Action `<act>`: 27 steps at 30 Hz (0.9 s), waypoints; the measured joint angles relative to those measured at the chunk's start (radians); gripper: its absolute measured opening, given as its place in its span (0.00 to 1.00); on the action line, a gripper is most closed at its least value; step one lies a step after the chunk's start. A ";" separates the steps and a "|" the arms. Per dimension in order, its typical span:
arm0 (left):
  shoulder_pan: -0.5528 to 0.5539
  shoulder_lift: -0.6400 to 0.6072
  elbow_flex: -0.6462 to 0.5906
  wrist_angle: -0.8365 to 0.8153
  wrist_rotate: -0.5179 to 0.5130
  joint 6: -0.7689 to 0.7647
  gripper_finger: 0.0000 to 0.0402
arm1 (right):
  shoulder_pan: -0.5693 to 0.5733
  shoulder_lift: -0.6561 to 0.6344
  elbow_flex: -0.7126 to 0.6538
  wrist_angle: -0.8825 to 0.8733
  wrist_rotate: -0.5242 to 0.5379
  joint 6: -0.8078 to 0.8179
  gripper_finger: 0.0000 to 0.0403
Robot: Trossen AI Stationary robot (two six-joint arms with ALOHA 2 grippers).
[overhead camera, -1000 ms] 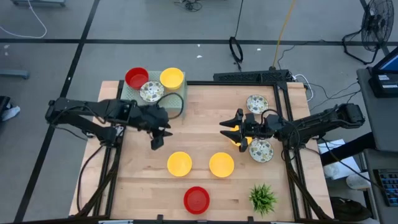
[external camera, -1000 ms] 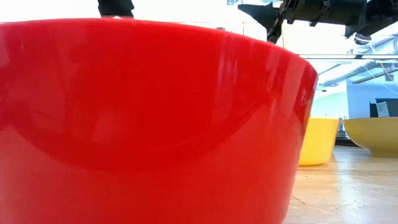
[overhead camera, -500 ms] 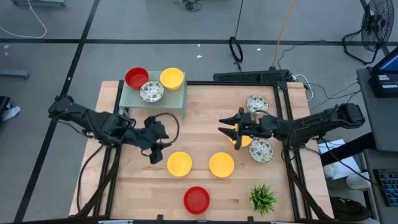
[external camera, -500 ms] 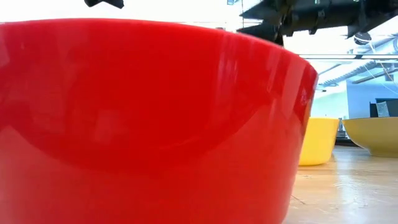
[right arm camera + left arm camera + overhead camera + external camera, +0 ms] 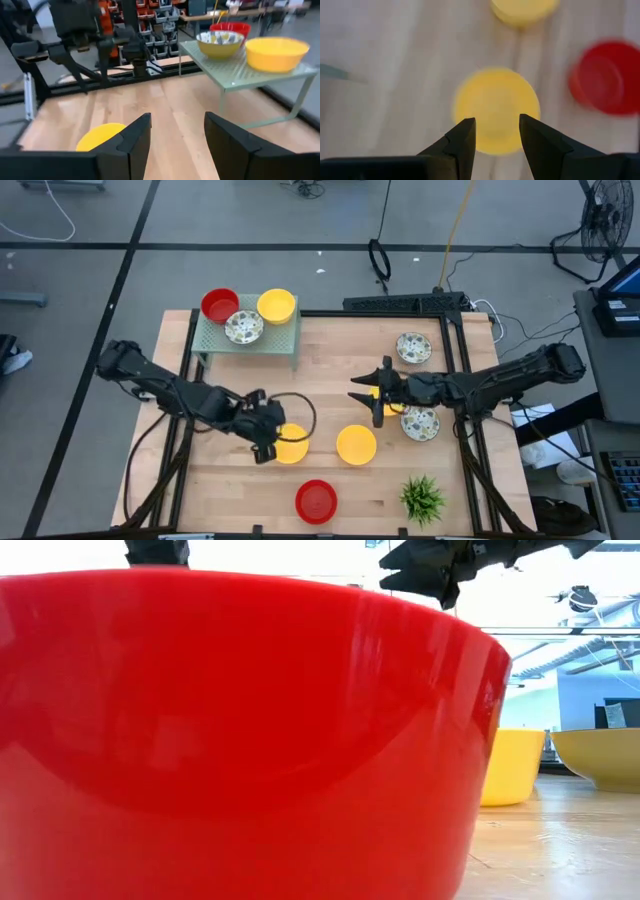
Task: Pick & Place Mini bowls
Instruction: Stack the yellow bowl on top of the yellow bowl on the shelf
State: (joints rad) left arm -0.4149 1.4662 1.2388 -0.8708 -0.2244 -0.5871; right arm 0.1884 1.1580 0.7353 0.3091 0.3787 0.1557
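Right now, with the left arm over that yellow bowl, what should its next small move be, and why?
Probably shift and turn the left gripper, then lower it. Its fingers stand open and empty above the near rim of the yellow bowl, which sits upright on the table, so a shift and turn before the descent should put one finger inside the rim and one outside, ready to close.

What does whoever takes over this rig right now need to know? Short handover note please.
Left gripper: open, empty, above the left yellow bowl on the table.
Right gripper: open, empty, hovering mid-table beside a partly hidden yellow bowl.
Done: red bowl, patterned bowl and yellow bowl sit on the green stand.
Left: two more yellow bowls, front red bowl, two patterned bowls at the right edge. Plant stays.
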 joint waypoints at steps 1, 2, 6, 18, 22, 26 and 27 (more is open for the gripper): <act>0.000 0.018 0.000 0.000 0.045 0.022 0.38 | 0.018 0.000 0.000 0.000 0.030 -0.024 0.42; -0.001 0.036 0.000 0.000 0.089 0.053 0.38 | 0.037 0.000 0.000 0.001 0.061 -0.044 0.42; -0.012 0.102 0.000 0.000 0.227 0.210 0.38 | 0.110 0.000 0.001 0.026 0.178 -0.104 0.42; -0.073 0.259 0.000 0.010 0.248 0.534 0.38 | 0.233 0.008 0.025 0.014 0.358 -0.162 0.42; -0.080 0.306 0.000 0.010 0.162 0.540 0.38 | 0.243 0.008 0.025 0.011 0.356 -0.147 0.42; -0.079 0.355 0.000 0.010 0.149 0.540 0.38 | 0.246 0.008 0.025 0.012 0.353 -0.141 0.42; -0.079 0.369 0.000 0.011 0.149 0.540 0.38 | 0.246 0.008 0.025 0.014 0.354 -0.141 0.42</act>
State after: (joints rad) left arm -0.4942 1.8349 1.2388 -0.8598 -0.0753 -0.0473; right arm 0.4347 1.1660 0.7601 0.3234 0.7322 0.0143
